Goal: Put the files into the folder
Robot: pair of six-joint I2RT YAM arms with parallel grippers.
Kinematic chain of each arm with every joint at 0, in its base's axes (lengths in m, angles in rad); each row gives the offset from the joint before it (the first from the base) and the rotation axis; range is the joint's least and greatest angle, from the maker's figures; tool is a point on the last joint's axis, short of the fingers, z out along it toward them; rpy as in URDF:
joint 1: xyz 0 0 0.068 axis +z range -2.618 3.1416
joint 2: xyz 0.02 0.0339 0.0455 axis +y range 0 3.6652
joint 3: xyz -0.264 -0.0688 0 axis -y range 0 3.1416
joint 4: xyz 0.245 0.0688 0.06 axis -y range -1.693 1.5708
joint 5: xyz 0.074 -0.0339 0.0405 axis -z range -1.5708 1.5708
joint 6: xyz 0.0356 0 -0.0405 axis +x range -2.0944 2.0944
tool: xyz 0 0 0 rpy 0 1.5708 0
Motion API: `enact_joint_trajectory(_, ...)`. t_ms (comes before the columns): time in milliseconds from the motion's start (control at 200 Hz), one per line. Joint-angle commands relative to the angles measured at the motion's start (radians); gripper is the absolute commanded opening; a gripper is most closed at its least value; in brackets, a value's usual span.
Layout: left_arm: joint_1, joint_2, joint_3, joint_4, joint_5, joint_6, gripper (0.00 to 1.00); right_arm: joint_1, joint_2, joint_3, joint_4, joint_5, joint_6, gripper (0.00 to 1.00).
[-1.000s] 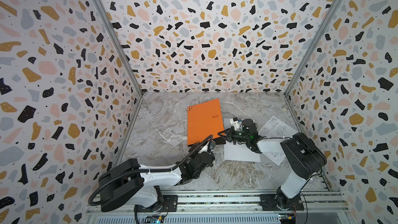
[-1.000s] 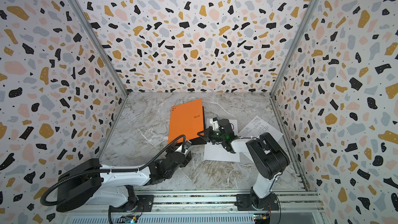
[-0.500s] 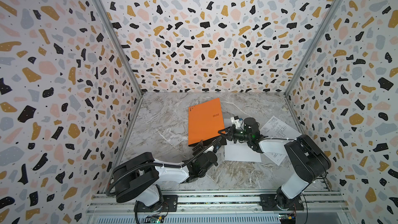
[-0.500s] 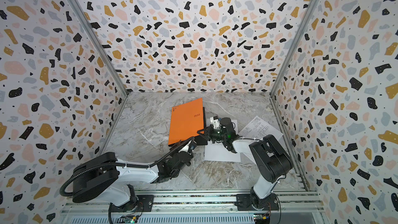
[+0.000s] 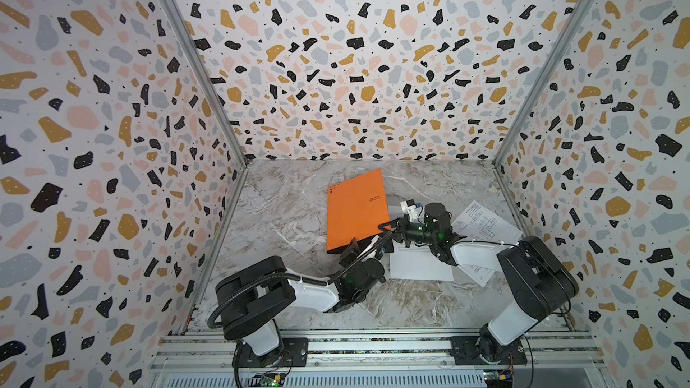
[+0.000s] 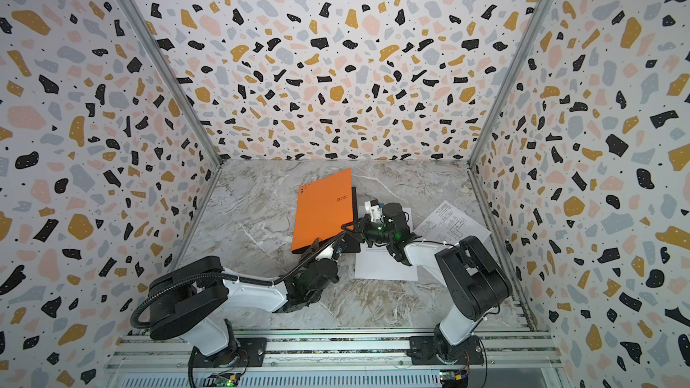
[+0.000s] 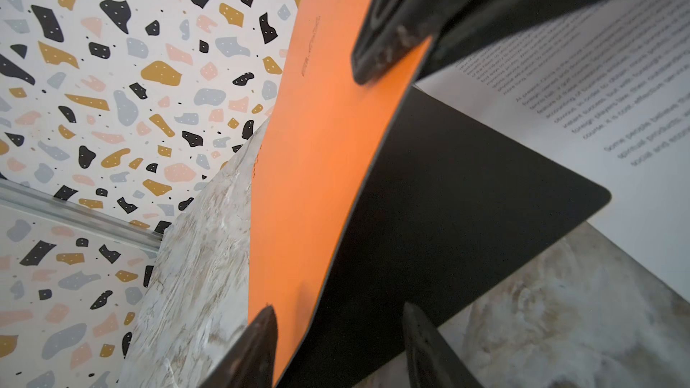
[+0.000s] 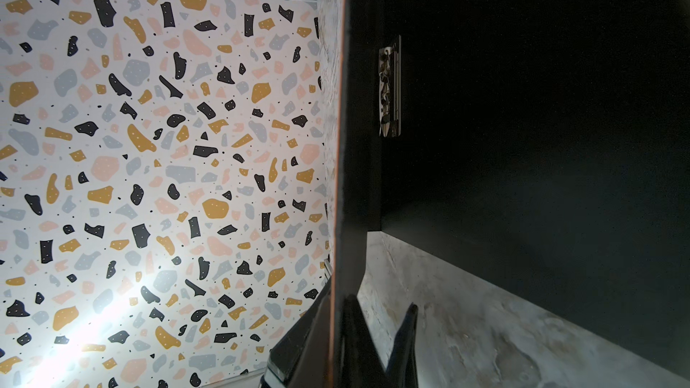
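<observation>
Folder (image 7: 317, 162) now within left gripper (image 7: 339, 311)

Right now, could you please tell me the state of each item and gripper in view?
orange folder: partly open, cover lifted off its black back.
text sheet: flat on the table, outside the folder.
drawing sheet: flat on the table, outside the folder.
right gripper: shut on the folder's cover edge.
left gripper: open, jaws straddling the cover's near edge.
</observation>
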Motion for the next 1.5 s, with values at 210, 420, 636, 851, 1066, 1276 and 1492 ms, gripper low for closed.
enact_joint_trajectory(210, 0.021, 0.041, 0.005, 0.122, -0.032, 0.000, 0.31, 0.000, -0.061, -0.010, 0.049, -0.027, 0.017, 0.10)
enact_joint_trajectory(420, 0.041, 0.034, -0.003, 0.144, -0.010, 0.009, 0.07, 0.000, -0.066, -0.010, 0.053, -0.035, 0.020, 0.10)
enact_joint_trajectory(636, 0.057, 0.026, -0.014, 0.140, 0.024, 0.011, 0.00, 0.000, -0.065, -0.011, 0.055, -0.037, 0.016, 0.16)
enact_joint_trajectory(851, 0.068, -0.002, -0.034, 0.147, 0.033, 0.004, 0.00, 0.000, -0.065, 0.007, 0.030, -0.038, -0.008, 0.30)
enact_joint_trajectory(1066, 0.072, -0.038, -0.042, 0.136, 0.021, -0.008, 0.00, 0.000, -0.104, 0.060, -0.108, 0.010, -0.161, 0.64)
enact_joint_trajectory(1276, 0.078, -0.099, -0.066, 0.140, 0.023, -0.041, 0.00, -0.004, -0.150, 0.019, -0.150, 0.158, -0.300, 0.78)
enact_joint_trajectory(1492, 0.088, -0.161, -0.110, 0.184, 0.026, -0.090, 0.00, -0.025, 0.065, 0.077, -0.186, 0.080, -0.340, 0.73)
